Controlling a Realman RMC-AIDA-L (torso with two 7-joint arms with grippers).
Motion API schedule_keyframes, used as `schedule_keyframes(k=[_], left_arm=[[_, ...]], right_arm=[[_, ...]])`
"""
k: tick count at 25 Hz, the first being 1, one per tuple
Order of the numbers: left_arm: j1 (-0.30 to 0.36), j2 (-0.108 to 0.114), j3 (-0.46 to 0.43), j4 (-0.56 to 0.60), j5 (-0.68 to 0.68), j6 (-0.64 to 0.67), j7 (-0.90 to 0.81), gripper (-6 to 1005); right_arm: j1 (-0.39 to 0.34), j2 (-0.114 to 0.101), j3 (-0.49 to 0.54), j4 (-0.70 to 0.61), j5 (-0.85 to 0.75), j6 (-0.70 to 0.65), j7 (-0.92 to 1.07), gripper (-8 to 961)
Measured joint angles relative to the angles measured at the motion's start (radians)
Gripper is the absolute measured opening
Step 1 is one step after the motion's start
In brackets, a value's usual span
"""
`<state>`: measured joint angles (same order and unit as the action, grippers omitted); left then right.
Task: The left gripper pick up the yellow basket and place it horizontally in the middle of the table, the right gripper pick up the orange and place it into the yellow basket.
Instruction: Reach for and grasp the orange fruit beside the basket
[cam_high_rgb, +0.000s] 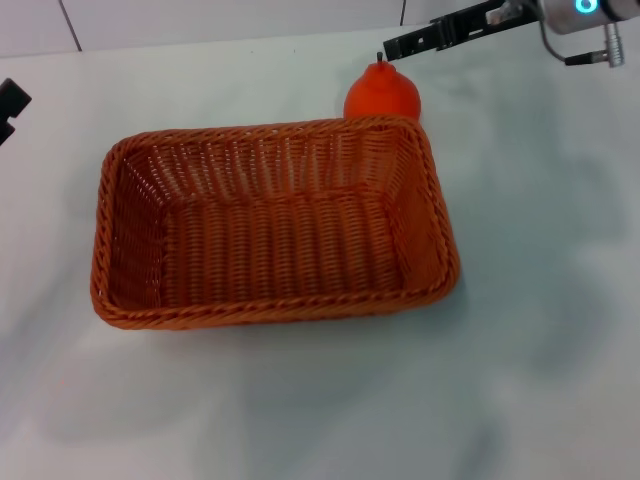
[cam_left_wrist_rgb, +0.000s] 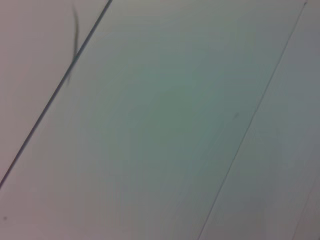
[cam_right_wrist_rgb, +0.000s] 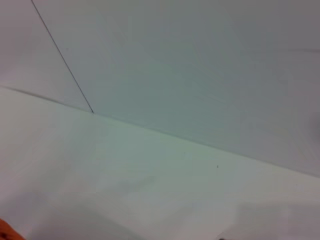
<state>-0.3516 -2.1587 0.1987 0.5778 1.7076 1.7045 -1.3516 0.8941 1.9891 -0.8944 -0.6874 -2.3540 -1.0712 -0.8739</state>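
My left gripper (cam_high_rgb: 10, 105), a blocky black piece, is cut off by the head view's left edge, well apart from the basket; I cannot tell whether it is parted or closed. My right gripper (cam_high_rgb: 415, 42), slim black fingers on a silver-white arm with a glowing blue ring, hangs at the far right, its tips just above and beside the stem of the bright orange round fruit (cam_high_rgb: 381, 93). They look close together around nothing, though the angle makes this hard to judge.

The orange stands on the broad white table (cam_high_rgb: 540, 250), touching the far rim of the large rectangular orange-brown woven wicker basket (cam_high_rgb: 270, 225); the rim hides its lower part. The basket lies lengthwise across the middle of the table, with nothing in it.

My left wrist view shows only pale surfaces crossed by thin dark lines. My right wrist view shows the white tabletop, pale panels behind it, and an orange sliver (cam_right_wrist_rgb: 6, 233) at the corner, too little to identify.
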Motion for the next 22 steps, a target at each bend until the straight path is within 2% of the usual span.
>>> schedule_keyframes(k=[6, 12, 22], left_arm=[[-0.003, 0.001, 0.000, -0.041, -0.025, 0.011, 0.039, 744], [-0.008, 0.002, -0.001, -0.061, -0.025, 0.011, 0.045, 744], [-0.009, 0.000, -0.003, -0.065, -0.026, 0.013, 0.045, 742]], right_arm=[[0.008, 0.029, -0.031, 0.032, -0.008, 0.077, -0.007, 789], [0.028, 0.037, -0.065, 0.110, -0.010, 0.158, -0.011, 783], [0.037, 0.068, -0.095, 0.170, -0.011, 0.266, -0.034, 773]])
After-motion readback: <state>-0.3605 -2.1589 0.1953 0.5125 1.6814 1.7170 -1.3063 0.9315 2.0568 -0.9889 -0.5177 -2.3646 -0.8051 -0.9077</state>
